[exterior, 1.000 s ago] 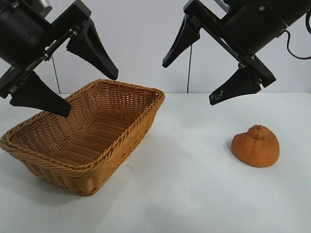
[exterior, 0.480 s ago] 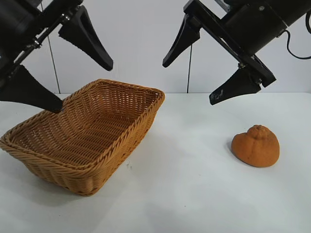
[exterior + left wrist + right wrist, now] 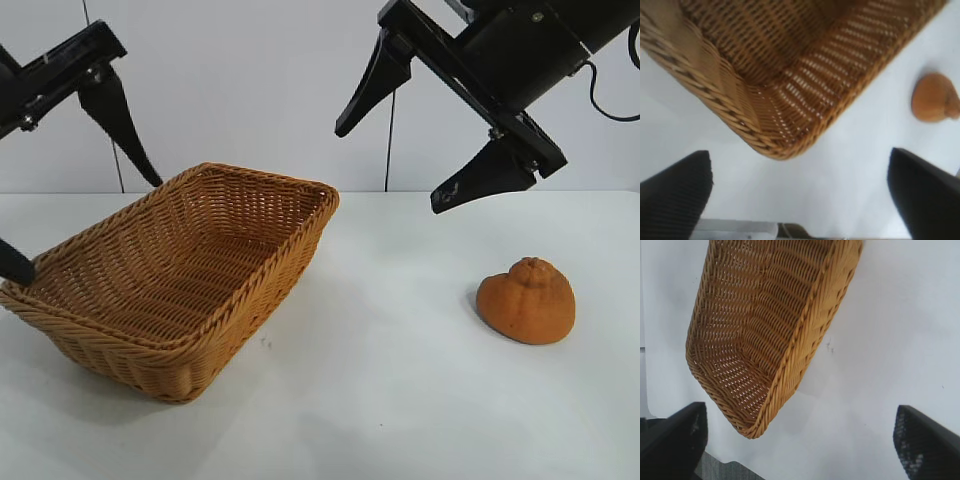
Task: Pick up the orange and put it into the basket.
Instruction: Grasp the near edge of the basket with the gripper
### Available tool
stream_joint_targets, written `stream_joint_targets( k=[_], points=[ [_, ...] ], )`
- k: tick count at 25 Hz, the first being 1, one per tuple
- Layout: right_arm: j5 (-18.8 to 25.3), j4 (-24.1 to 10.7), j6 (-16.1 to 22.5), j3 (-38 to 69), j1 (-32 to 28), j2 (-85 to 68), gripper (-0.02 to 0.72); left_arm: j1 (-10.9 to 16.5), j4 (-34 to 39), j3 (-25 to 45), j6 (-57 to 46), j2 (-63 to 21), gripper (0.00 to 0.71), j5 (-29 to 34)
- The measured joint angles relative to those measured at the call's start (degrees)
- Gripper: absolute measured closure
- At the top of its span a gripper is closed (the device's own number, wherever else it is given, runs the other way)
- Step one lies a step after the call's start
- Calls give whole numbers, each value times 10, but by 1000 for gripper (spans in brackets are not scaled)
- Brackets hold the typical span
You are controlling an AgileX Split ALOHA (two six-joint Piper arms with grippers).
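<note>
The orange (image 3: 527, 300), dull and knobbed, lies on the white table at the right; it also shows in the left wrist view (image 3: 935, 97). The empty wicker basket (image 3: 140, 360) stands at the left, seen in the left wrist view (image 3: 790, 135) and the right wrist view (image 3: 805, 340). My right gripper (image 3: 390, 170) is open and empty, held high between basket and orange, above and left of the orange. My left gripper (image 3: 92, 232) is open and empty at the basket's far left end, partly out of the picture. Its own view (image 3: 800, 192) shows table beyond the basket's corner.
The white table (image 3: 400, 400) spreads between basket and orange and in front of both. A white wall stands behind. The table's edge shows in the right wrist view (image 3: 730, 467) near the basket's corner.
My left gripper has moved to the left, off the basket's middle toward its left end. The right gripper, orange and basket have not moved.
</note>
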Motion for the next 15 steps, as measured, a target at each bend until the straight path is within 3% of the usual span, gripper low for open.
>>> stream_joint_targets(
  k=[6,15],
  points=[
    [-1,0,0,0,0,0,10,0,74,15,-116,39,37,-31],
    [-1,0,0,0,0,0,10,0,118,15,-161,145,37,-93]
  ],
)
